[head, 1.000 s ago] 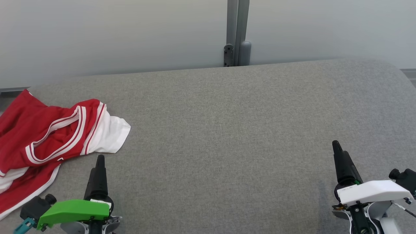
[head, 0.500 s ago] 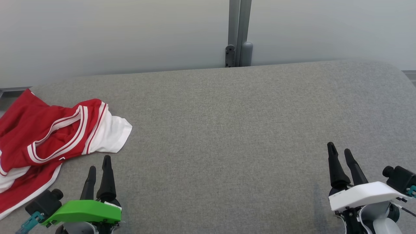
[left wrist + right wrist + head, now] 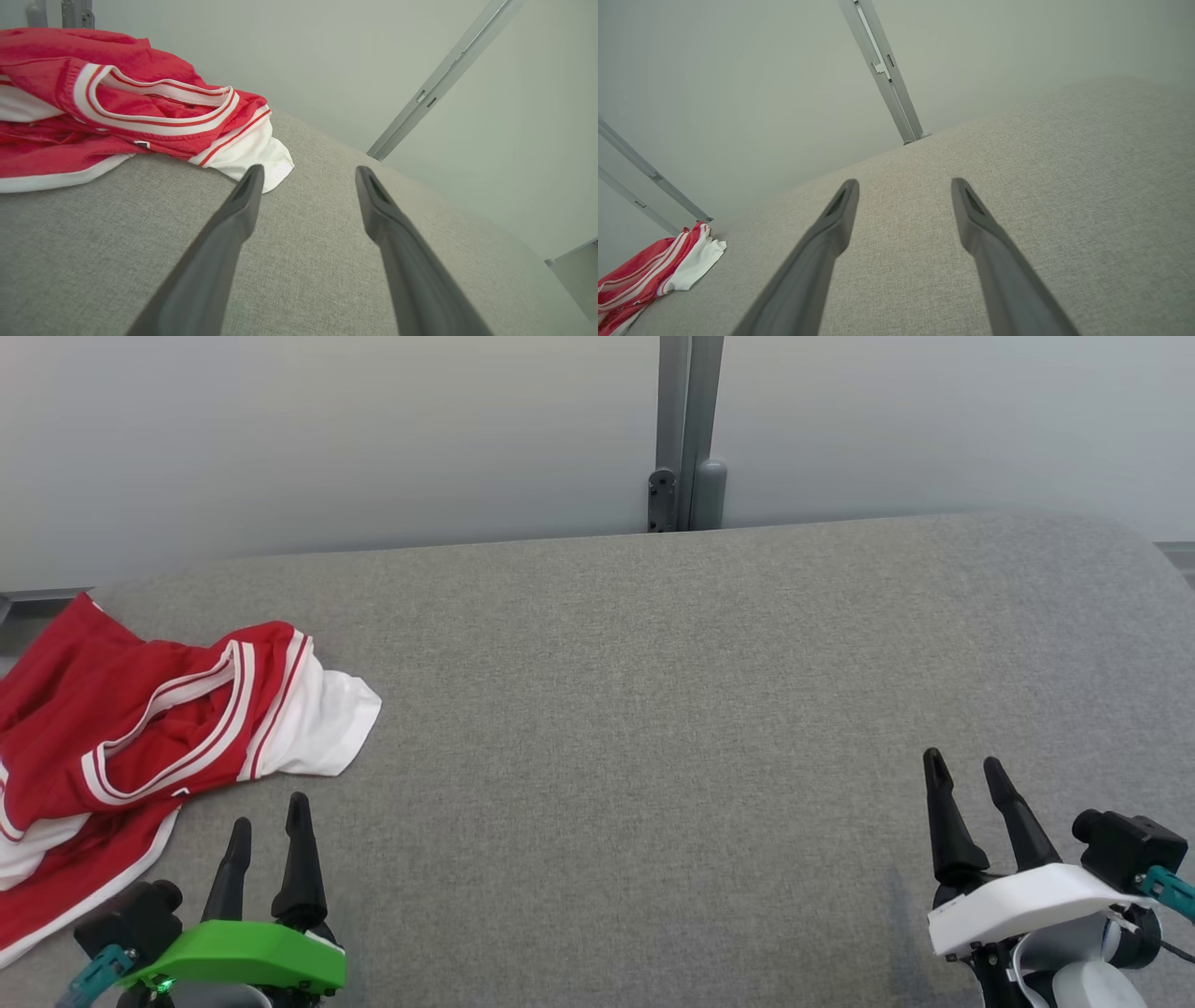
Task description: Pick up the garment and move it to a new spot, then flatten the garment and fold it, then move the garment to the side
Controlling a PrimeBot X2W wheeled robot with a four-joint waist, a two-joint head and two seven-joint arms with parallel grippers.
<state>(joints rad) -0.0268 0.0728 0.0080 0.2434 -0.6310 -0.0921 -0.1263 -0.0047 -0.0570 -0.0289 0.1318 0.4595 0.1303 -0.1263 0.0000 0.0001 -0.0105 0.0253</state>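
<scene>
Lurker: how many things are actually in play here? And why's the garment [image 3: 121, 728] shoved off to one side?

Regular: One garment, red with white striped trim and a white panel. It's crumpled in a heap at the left edge of the bench [image 3: 653, 709]. It runs out of the head view there, so I can't tell if any of it hangs over. Then two pincers, two dark fingers each. My guess is that heap is just the start pile. The task wants it carried to a new spot, and the middle of the bench is where there's room to flatten and fold.

Lurker: pincers doing anything?

Regular: Nope, nothing grabbed yet.
- The left pincer [image 3: 270, 812] sits by the near edge, just beside the garment's near hem. It isn't touching, and its fingers are spread with nothing between them.
- The right pincer [image 3: 962, 759] is toward the near right corner, well apart from the garment, also spread and empty.

Both point at the far edge. I'd say the left one goes first since it's closest.
</scene>
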